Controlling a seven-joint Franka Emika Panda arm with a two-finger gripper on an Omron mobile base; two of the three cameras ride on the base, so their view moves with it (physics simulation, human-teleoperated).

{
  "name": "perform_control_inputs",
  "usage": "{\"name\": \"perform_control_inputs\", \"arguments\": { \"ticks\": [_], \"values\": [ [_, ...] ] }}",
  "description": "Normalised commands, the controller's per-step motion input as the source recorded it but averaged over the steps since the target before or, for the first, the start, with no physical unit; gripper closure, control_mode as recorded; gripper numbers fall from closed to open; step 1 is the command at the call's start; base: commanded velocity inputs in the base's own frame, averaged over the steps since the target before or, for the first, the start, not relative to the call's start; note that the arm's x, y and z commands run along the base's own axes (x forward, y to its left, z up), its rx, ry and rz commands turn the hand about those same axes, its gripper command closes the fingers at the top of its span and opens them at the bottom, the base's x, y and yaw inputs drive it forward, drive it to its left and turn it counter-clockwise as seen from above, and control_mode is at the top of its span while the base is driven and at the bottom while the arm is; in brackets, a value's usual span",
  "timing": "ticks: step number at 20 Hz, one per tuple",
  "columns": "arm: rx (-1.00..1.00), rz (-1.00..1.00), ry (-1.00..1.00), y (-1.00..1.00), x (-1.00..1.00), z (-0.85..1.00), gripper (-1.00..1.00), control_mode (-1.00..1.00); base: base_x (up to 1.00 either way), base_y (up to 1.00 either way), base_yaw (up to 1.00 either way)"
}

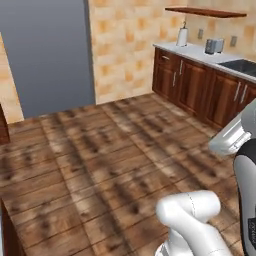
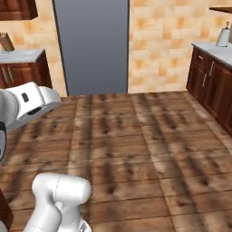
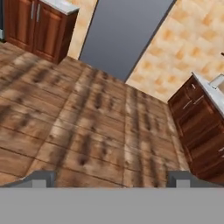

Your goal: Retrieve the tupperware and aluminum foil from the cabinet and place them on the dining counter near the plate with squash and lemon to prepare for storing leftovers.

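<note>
In the hand view my gripper (image 3: 111,178) is open, its two dark fingertips (image 3: 41,177) wide apart over bare wooden floor with nothing between them. The tupperware, the aluminum foil, the dining counter and the plate with squash and lemon are out of view. A corner of a dark reddish-brown wall cabinet (image 2: 16,9) shows at the top left of the right base view; I cannot tell what it holds. A dark plank shelf (image 1: 205,11) hangs on the tiled wall at the upper right of the left base view.
Lower cabinets with metal handles (image 1: 200,85) run along the right wall under a marble worktop (image 1: 192,51) with a paper towel roll (image 1: 182,36), a toaster (image 1: 214,46) and a sink (image 1: 242,65). A tall grey panel (image 1: 47,55) stands ahead. Wide wooden floor (image 1: 115,150) lies open.
</note>
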Motion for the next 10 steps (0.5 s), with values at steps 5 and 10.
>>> {"name": "perform_control_inputs", "arguments": {
  "ticks": [5,10],
  "values": [
    [0.00,0.00,0.00,0.00,0.00,0.00,-1.00,1.00,1.00,0.00,0.59],
    [0.00,0.00,0.00,0.00,0.00,0.00,-1.00,1.00,1.00,0.00,0.60]
  ]
}}
